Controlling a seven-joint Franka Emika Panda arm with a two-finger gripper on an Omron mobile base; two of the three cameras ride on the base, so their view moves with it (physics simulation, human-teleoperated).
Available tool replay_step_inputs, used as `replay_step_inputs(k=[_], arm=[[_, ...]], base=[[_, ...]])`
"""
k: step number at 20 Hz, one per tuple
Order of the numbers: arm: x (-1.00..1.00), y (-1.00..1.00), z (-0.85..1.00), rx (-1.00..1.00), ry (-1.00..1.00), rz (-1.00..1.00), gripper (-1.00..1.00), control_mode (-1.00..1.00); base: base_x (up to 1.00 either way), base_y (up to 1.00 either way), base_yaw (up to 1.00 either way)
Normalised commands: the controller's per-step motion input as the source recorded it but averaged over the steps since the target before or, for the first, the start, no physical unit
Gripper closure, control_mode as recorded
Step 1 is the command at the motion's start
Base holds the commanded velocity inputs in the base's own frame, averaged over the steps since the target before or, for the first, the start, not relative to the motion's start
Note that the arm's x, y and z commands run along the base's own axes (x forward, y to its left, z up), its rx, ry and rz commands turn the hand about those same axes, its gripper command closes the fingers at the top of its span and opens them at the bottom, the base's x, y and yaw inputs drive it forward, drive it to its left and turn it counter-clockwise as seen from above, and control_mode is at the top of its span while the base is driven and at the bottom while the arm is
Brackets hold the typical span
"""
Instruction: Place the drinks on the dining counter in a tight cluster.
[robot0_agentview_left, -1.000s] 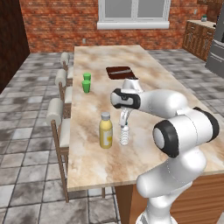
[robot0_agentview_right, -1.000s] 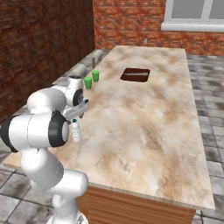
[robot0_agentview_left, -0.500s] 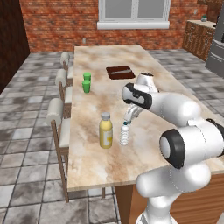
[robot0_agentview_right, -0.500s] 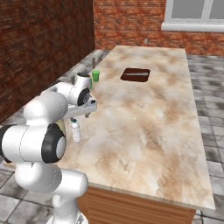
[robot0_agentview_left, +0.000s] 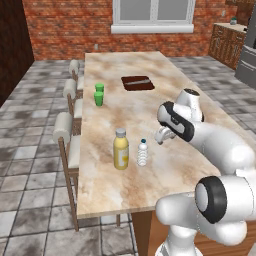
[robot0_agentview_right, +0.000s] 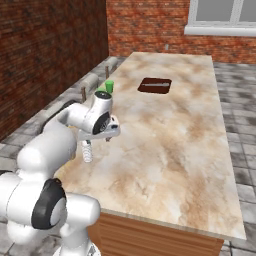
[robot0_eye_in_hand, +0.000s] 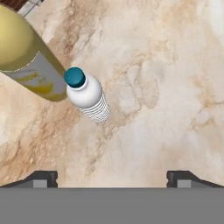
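Two drinks stand close together near the dining counter's (robot0_agentview_left: 150, 60) stool-side edge: a fat yellow juice bottle (robot0_agentview_left: 120, 150) with a grey cap and, just to its right, a small clear water bottle (robot0_agentview_left: 143, 153). My gripper (robot0_agentview_left: 162, 135) hovers above the stone top, to the right of the water bottle and apart from it, open and empty. From the hand view, the water bottle (robot0_eye_in_hand: 87, 96) with its teal cap stands beside the juice bottle (robot0_eye_in_hand: 26, 57), both ahead of the dark fingertips (robot0_eye_in_hand: 41, 178). The right base view has the water bottle (robot0_agentview_right: 87, 150) left of my gripper (robot0_agentview_right: 109, 134).
Two small bright-green cups (robot0_agentview_left: 99, 95) stand further along the stool side. A dark brown inset (robot0_agentview_left: 137, 82) lies in the counter's far middle. Cushioned stools (robot0_agentview_left: 65, 135) line the left edge. Bare marbled stone (robot0_agentview_right: 190, 140) stretches to the right of my arm.
My gripper has drawn back from over the water bottle, toward the counter's middle, jaws staying open. Both bottles stand where they were.
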Motion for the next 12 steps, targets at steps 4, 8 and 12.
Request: replay_step_inputs(k=[4, 8, 12], arm=[[-0.50, -0.22, 0.00, -0.01, -0.02, -0.16, -1.00, -1.00], [-0.75, -0.15, 0.00, 0.00, 0.00, -0.20, -1.00, -1.00], [-0.82, 0.00, 0.00, -0.04, -0.01, -0.18, -1.00, -1.00]], base=[[0.00, 0.00, 0.00], [0.00, 0.00, 0.00], [0.00, 0.00, 0.00]])
